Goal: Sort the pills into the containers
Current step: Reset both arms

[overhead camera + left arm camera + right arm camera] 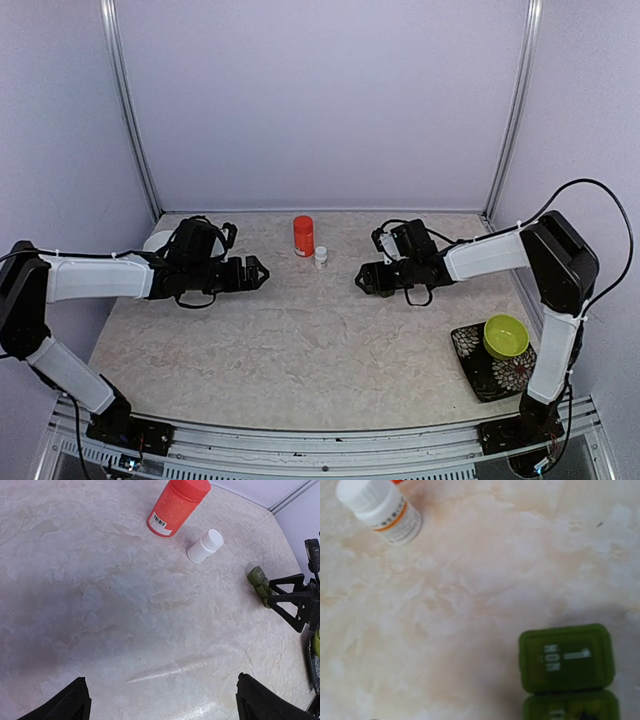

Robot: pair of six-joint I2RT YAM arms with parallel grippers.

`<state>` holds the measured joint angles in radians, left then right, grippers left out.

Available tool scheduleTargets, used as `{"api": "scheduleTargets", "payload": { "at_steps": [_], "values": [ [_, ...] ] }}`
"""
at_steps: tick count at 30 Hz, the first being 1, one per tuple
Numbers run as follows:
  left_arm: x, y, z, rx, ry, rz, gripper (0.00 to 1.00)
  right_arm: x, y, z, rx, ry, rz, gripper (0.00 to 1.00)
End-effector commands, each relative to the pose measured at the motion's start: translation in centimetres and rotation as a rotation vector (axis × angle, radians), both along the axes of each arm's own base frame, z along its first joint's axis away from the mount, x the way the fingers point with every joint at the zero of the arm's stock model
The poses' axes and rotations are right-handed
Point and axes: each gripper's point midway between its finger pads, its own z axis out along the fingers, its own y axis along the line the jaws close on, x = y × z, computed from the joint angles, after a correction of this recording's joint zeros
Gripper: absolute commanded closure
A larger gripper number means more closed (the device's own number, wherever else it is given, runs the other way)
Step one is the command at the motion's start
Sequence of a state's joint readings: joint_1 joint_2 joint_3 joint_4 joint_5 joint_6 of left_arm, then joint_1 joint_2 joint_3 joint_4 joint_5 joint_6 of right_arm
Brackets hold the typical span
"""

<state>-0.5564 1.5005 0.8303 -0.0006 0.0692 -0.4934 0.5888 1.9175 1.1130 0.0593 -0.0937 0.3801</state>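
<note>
The dark green pill box [565, 657] lies on the table with its lids shut, "MON" on the end one. It lies just below my right gripper [364, 281], whose fingers [289, 596] stand apart beside the pill box [260, 580]; nothing is between them. The right wrist view does not show its own fingers. My left gripper [257, 272] hovers open over bare table, fingertips [75, 702] wide apart, left of the bottles. No pills show in any view.
A red-orange bottle [303, 236] stands at the back middle, a small white bottle [321, 257] beside it. A lime-green bowl [505, 336] sits on a dark patterned tray [478, 368] at the right front. A white bowl [155, 240] peeks from behind the left arm.
</note>
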Motion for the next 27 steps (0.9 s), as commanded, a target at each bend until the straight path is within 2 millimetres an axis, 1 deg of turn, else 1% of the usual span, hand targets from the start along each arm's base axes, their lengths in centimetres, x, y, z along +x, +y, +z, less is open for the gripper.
{"api": "scheduleTargets", "payload": {
  "at_steps": [1,2,4,5,6,9,10,14,20,24,27],
  "values": [
    [0.0,0.6,1.1,-0.006,-0.031,0.014,0.01,-1.2,0.6,1.2,0.039,-0.002,0.043,0.14],
    [0.0,0.7,1.5,-0.012,-0.042,0.015,0.01,-1.3,0.6,1.6,0.042,-0.012,0.054,0.13],
    [-0.1,0.7,2.4,-0.023,-0.076,0.007,0.01,-1.6,0.9,3.1,0.051,-0.06,0.087,0.09],
    [-0.2,0.8,3.1,-0.026,-0.1,0.008,0.01,-1.8,0.8,3.9,0.051,-0.088,0.1,0.04],
    [-0.1,1.2,3.7,-0.023,-0.128,0.019,0.01,-2.0,0.7,5.3,0.055,-0.126,0.109,0.01],
    [0.1,2.3,5.9,-0.017,-0.21,0.059,0.01,-2.7,-0.6,8.0,0.026,-0.223,0.11,0.0],
    [0.1,2.5,6.8,-0.017,-0.239,0.066,0.01,-2.9,-1.3,9.0,0.014,-0.257,0.103,0.0],
    [0.4,4.1,9.2,0.017,-0.316,0.126,0.01,-4.1,-4.1,12.9,-0.022,-0.383,0.05,0.0],
    [-0.2,7.0,11.1,0.041,-0.392,0.267,0.01,-5.7,-9.1,17.2,-0.087,-0.494,-0.109,0.0],
    [-0.7,8.9,12.1,0.122,-0.44,0.358,0.01,-7.4,-12.3,19.8,-0.101,-0.572,-0.207,0.0],
    [-1.2,9.8,12.7,0.145,-0.459,0.388,0.01,-8.6,-14.8,21.5,-0.112,-0.635,-0.289,0.0]
  ]
}}
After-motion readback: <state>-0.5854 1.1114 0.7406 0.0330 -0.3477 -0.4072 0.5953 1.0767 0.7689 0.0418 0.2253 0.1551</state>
